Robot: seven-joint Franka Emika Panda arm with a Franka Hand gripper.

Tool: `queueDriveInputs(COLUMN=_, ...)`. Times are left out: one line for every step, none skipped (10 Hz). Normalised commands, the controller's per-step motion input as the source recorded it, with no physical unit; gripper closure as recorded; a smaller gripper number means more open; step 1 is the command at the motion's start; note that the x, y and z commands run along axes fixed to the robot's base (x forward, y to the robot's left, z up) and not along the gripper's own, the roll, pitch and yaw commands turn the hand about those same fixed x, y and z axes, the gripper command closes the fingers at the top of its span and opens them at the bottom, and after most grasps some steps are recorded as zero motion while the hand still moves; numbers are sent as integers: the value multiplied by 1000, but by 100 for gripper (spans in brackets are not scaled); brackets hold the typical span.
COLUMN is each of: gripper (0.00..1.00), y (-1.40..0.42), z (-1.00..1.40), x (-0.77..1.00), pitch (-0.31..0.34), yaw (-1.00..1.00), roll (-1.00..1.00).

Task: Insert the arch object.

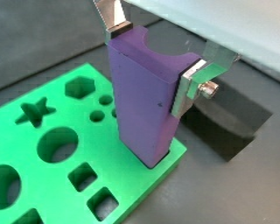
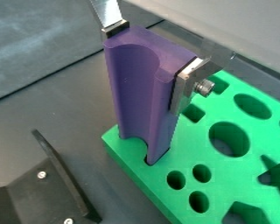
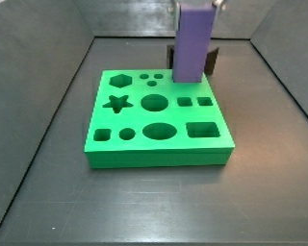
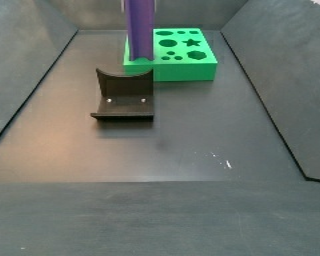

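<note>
Claw: clamped across the top of the purple arch object.
Arch object: upright at the corner of the green board beside the fixture.
Handling: likely rigid, light, slick. Grip its flat sides.

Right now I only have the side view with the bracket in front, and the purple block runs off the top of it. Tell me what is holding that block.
Observer: The gripper is shut on the purple block near its top end. Both wrist views show a finger on each of two opposite sides.
Operator: Describe the block's shape for me.
Observer: A wrist view shows a rounded groove running down one long side of the block, so its top face has a curved notch.
</note>
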Motion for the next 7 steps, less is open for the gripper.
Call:
queueDriveInputs(gripper=100, y=-69, z=-334, x=234, pitch=-29, yaw=-483, roll=0)
queueDriveInputs(gripper=100, y=-71, z=-260, x=314, pitch=0, yaw=-563, roll=0)
queueDriveInputs(gripper=100, y=-26, z=-191, x=240, pitch=0, yaw=-411, roll=0)
queueDriveInputs(gripper=100, y=0, z=-289, x=129, pitch=-16, yaw=-231, roll=0)
queueDriveInputs(gripper=100, y=0, z=-377, x=3, pitch=-74, yaw=-103, roll=0)
queueDriveInputs(gripper=100, y=23, z=-189, x=0, pitch=-130, yaw=0, roll=-81)
queueDriveInputs(gripper=100, y=0, z=0, x=-23, pitch=-4, yaw=0, roll=4)
